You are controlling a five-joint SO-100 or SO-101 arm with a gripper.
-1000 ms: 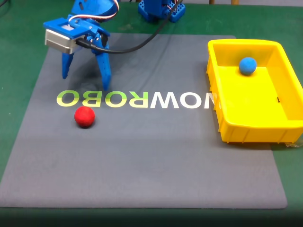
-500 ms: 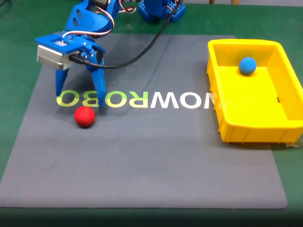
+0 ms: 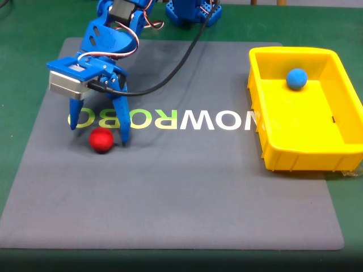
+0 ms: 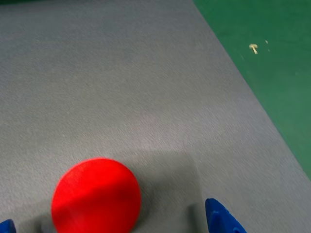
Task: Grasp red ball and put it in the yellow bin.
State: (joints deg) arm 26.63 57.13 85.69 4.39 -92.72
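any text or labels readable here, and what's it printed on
"NOWROBO", printed upside down and mirrored as the fixed view shows it, in white and yellow-green letters on the grey mat. The gripper covers part of the letters at the left end, and the yellow bin hides the start at the right, so the full word may be longer.
No text can be read on the bin, the red ball, the blue ball or the arm.

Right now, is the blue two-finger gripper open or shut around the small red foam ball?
Open. In the fixed view the gripper straddles the red ball, fingers spread either side; the wrist view shows gaps between ball and fingertips.
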